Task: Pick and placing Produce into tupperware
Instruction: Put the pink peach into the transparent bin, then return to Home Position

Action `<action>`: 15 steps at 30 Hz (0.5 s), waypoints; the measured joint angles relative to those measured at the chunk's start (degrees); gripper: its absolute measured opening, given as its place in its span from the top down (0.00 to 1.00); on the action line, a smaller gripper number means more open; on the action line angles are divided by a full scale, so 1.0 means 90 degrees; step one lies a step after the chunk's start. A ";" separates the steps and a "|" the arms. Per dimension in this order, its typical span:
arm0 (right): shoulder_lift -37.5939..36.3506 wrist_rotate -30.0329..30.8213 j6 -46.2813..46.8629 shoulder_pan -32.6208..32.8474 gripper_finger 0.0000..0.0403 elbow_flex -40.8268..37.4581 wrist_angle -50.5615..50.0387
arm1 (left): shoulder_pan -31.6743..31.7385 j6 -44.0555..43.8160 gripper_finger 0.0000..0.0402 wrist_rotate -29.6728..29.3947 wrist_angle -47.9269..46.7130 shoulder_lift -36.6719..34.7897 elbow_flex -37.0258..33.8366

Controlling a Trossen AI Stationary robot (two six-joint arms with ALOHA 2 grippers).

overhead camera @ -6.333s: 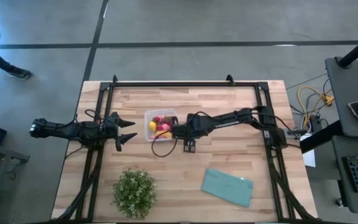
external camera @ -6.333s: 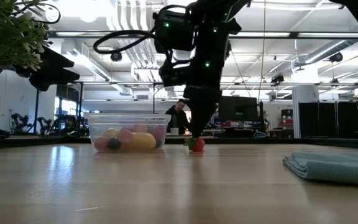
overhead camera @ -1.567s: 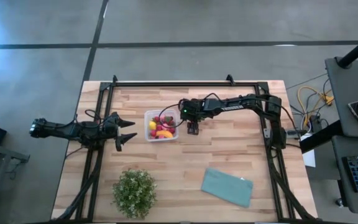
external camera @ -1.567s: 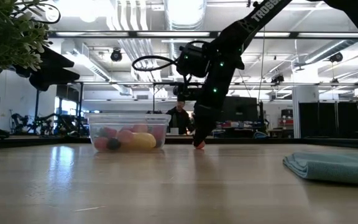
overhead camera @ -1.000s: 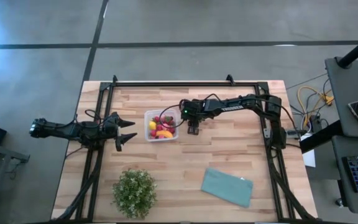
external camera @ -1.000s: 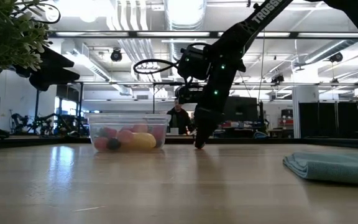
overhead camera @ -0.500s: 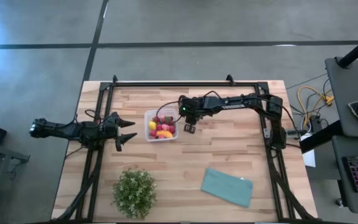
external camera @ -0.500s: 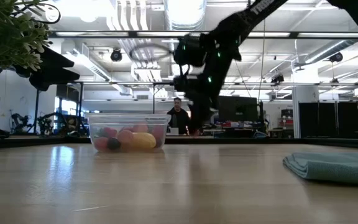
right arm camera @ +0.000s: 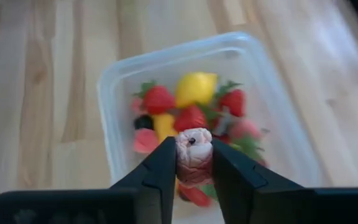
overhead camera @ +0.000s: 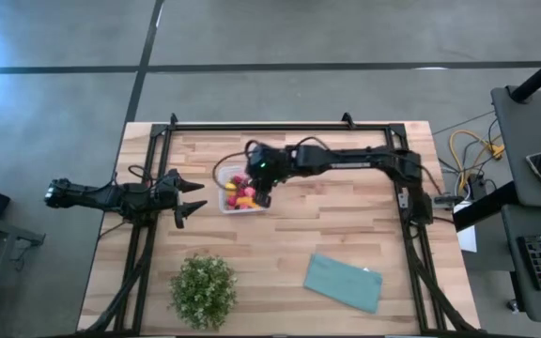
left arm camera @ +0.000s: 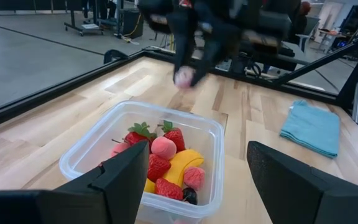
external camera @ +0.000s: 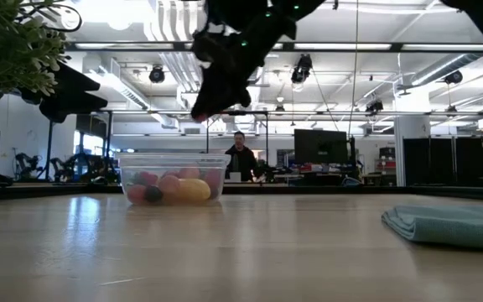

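Note:
The clear square tupperware (overhead camera: 230, 176) stands on the table left of centre. It holds several red and pink strawberry-like fruits (left arm camera: 157, 167), a yellow banana (left arm camera: 184, 163) and a yellow round fruit (right arm camera: 196, 87). My right gripper (right arm camera: 194, 163) hangs above the tupperware (right arm camera: 113, 96), shut on a small pink fruit (right arm camera: 194, 153). My left gripper (overhead camera: 195, 197) waits open at the table's left side, pointing toward the tupperware (left arm camera: 86, 154) and touching nothing. My right gripper pinches the pink fruit (right arm camera: 194, 147) by its two opposite sides between its two fingertips (right arm camera: 165, 163). The fingers slant down from the table's right side. The fruit (left arm camera: 183, 77) is lifted clear, well above the tupperware's rim (external camera: 174, 156).
A green potted plant (overhead camera: 202, 291) stands near the front left edge. A folded teal cloth (overhead camera: 344, 282) lies at the front right. Bare wood stretches between them and to the right of the tupperware. A person (external camera: 241, 159) shows in the room behind.
My right gripper has risen from the table just right of the tupperware and swung toward the table's left, tipping less steeply. It now hangs over the tupperware. The pink fruit has gone up with it, lifted clear of the table.

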 joint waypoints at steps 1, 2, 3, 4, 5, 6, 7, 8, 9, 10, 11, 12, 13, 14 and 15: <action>0.0149 -0.0002 0.0000 0.0052 0.78 0.0146 -0.0035 | 0.0000 -0.0002 0.36 -0.0002 -0.0001 0.0000 0.0000; 0.0312 -0.0002 0.0004 0.0098 0.76 0.0313 -0.0097 | 0.0000 0.0000 0.36 -0.0001 0.0006 0.0000 0.0000; 0.0463 0.0003 0.0038 0.0146 0.74 0.0496 -0.0170 | 0.0000 -0.0002 0.36 -0.0001 0.0004 0.0000 0.0000; 0.0600 0.0005 0.0091 0.0170 0.71 0.0687 -0.0298 | 0.0000 0.0000 0.36 -0.0001 0.0002 0.0000 0.0000; 0.0739 0.0011 0.0159 0.0184 0.67 0.0888 -0.0484 | 0.0000 0.0000 0.36 -0.0002 0.0005 0.0001 0.0000; 0.0871 0.0023 0.0224 0.0193 0.64 0.1098 -0.0688 | 0.0000 0.0000 0.36 0.0000 0.0009 0.0002 0.0000; 0.0987 0.0093 0.0290 0.0191 0.61 0.1296 -0.0889 | 0.0000 -0.0002 0.36 0.0000 -0.0001 0.0002 0.0000; 0.1095 0.0238 0.0341 0.0186 0.58 0.1480 -0.1096 | 0.0000 -0.0002 0.36 -0.0002 -0.0008 0.0002 0.0000; 0.1157 0.0362 0.0355 0.0180 0.55 0.1642 -0.1266 | 0.0000 0.0000 0.36 -0.0002 -0.0001 0.0004 0.0000; 0.1205 0.0442 0.0355 0.0177 0.52 0.1801 -0.1378 | 0.0000 0.0000 0.36 0.0000 0.0001 0.0005 0.0000; 0.1215 0.0518 0.0353 0.0174 0.49 0.1943 -0.1466 | 0.0000 -0.0001 0.36 0.0000 -0.0008 0.0002 0.0000; 0.1198 0.0547 0.0352 0.0172 0.47 0.2069 -0.1538 | 0.0000 0.0000 0.36 0.0000 -0.0002 0.0002 0.0000; 0.1153 0.0547 0.0354 0.0173 0.45 0.2165 -0.1574 | 0.0000 -0.0001 0.36 -0.0001 0.0001 0.0002 0.0000; 0.1093 0.0576 0.0392 0.0178 0.44 0.2279 -0.1617 | 0.0000 0.0000 0.36 0.0000 0.0000 0.0002 0.0000; 0.1019 0.0627 0.0480 0.0182 0.43 0.2398 -0.1721 | 0.0000 0.0000 0.36 0.0000 0.0000 0.0002 0.0000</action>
